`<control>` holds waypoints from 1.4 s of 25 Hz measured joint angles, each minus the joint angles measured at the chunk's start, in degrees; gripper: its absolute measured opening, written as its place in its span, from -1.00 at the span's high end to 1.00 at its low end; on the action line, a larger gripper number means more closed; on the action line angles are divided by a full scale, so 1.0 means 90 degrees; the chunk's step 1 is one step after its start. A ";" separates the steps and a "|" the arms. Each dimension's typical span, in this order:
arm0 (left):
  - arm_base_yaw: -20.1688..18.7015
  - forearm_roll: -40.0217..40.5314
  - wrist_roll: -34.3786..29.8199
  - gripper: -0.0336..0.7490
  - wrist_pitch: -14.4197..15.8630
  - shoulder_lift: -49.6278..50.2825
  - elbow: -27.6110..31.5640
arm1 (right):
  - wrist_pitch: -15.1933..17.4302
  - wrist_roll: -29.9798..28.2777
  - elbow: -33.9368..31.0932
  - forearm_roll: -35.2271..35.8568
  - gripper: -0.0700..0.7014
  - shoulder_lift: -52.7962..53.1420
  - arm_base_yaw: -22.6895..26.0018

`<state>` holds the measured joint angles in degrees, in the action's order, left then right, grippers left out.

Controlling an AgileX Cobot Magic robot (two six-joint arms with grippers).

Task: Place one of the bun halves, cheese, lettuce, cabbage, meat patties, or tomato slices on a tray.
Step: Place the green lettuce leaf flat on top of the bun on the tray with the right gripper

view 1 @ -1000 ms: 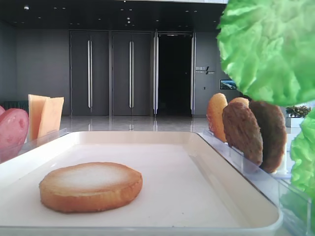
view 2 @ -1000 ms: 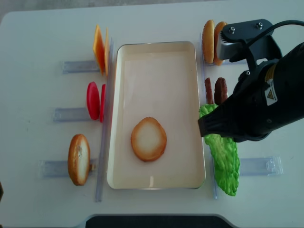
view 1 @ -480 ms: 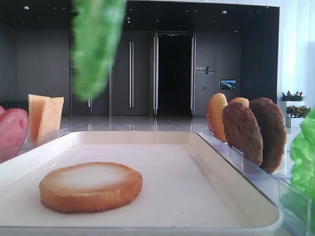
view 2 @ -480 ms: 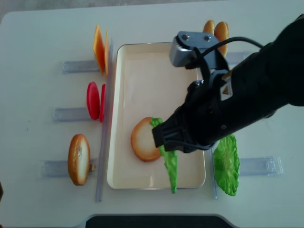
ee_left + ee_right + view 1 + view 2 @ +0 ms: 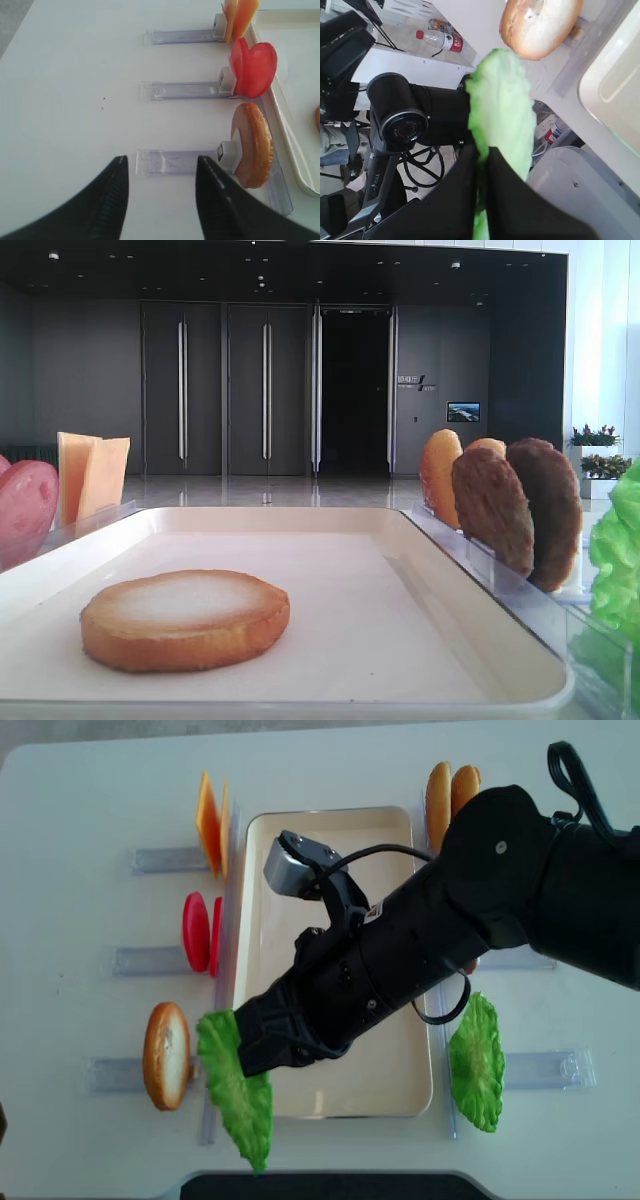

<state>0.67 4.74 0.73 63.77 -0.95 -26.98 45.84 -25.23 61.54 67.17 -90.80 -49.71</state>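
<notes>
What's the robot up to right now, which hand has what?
Right hand shut on lettuce leaf, hanging past tray's left rim. Left hand empty, over bare table. Bun half on tray, hidden under arm from above.

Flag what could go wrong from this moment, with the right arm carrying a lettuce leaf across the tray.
1. The right gripper holds the lettuce by one edge, beyond the tray's left rim, so a release here would likely drop it on the table.
2. The hanging leaf is close to the bun half standing in the left rack, and a swing might knock it over.
3. The arm hides the bun half on the tray in the overhead view, making placement harder to judge.
</notes>
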 joint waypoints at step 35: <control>0.0000 0.0000 0.0000 0.05 0.0000 0.0000 0.0000 | -0.1556 -0.1673 0.0000 0.0097 0.78 -0.1093 0.0108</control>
<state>0.67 4.74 0.73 63.77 -0.95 -26.98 31.84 -40.29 61.54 68.04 -100.64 -48.73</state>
